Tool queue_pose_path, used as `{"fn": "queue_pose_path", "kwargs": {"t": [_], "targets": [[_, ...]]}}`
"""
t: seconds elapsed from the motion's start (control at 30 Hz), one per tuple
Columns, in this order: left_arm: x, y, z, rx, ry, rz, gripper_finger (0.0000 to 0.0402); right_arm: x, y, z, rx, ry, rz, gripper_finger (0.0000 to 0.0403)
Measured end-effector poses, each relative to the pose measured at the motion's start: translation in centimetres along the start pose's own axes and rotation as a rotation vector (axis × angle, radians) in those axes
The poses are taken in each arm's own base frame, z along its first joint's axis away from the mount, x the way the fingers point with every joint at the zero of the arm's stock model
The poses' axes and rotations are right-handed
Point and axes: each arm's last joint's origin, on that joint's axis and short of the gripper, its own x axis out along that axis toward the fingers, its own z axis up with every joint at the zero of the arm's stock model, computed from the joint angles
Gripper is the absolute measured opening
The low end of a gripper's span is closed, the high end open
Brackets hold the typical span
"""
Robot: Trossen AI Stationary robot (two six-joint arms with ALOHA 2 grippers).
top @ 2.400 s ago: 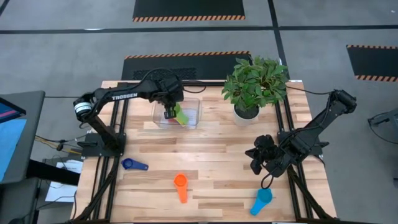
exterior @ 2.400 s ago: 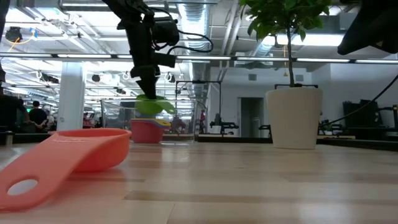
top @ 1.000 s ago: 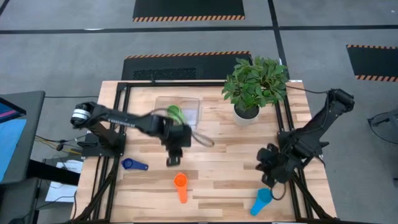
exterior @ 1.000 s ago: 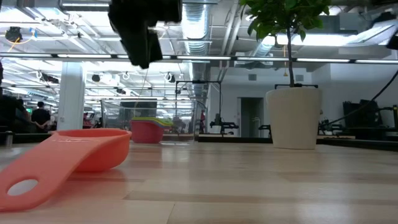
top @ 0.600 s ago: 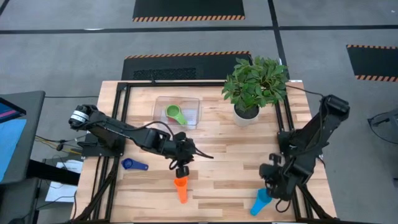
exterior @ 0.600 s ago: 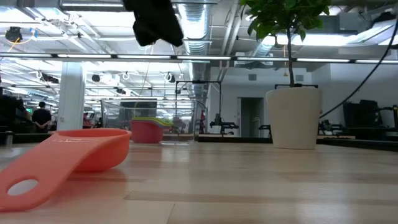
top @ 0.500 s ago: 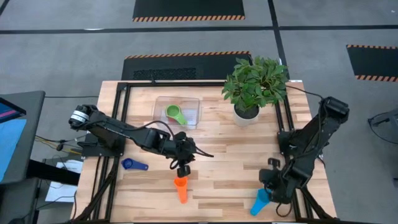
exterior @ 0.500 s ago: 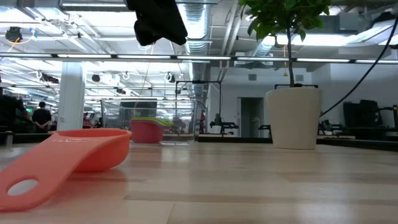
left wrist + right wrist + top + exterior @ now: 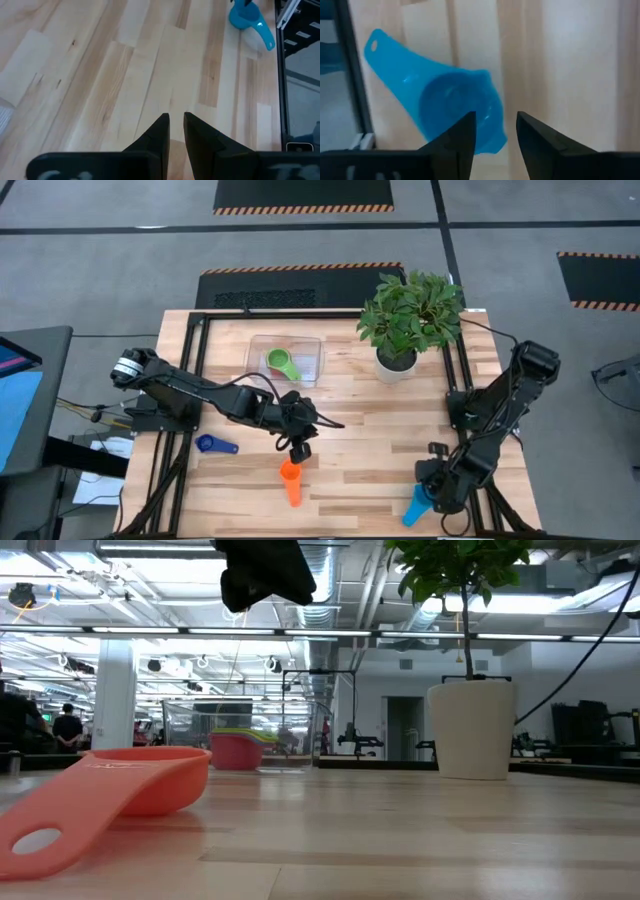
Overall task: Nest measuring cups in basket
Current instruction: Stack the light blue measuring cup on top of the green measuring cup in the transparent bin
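The clear plastic basket [image 9: 285,360] sits at the far side of the wooden table [image 9: 350,430], just left of the white pot with the green plant [image 9: 408,320]. A green round cup [image 9: 281,364] lies on top inside it, and the low view shows a red cup [image 9: 236,751] under it.

Three cups are not in the basket yet. The small dark blue cup [image 9: 215,445] lies near the left edge. The orange plastic cup [image 9: 291,481] lies near the front, in the middle. The light blue plastic cup [image 9: 420,503] lies at the near right.

The left gripper [image 9: 298,452] hangs well above the table, behind the orange cup, with its two fingers almost pressed together and nothing between them. It may bump the cup and push it away, because there is little room for the cup to fit between the fingers.

The right gripper [image 9: 494,129] is right over the light blue cup with its fingers spread. The cup's wall is round and smooth, so it could slip out or tip if the fingers close off-centre.
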Motion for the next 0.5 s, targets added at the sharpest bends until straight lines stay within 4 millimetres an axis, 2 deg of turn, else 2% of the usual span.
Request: {"fn": "queue_pose_path", "kwargs": {"t": [0.17,0.3,0.5], "targets": [[0.0,0.0,0.0,-0.003,0.000,0.000,0.0043,-1.1,0.0,0.1,0.020,-0.024,0.050,0.0149],[0.0,0.0,0.0,-0.002,0.001,0.000,0.0043,-1.7,1.0,-0.2,-0.013,-0.035,0.158,0.0121],[0.0,0.1,0.0,0.011,-0.010,0.024,0.0043,-0.5,1.7,-1.2,-0.023,-0.004,0.129,0.0069]]}}
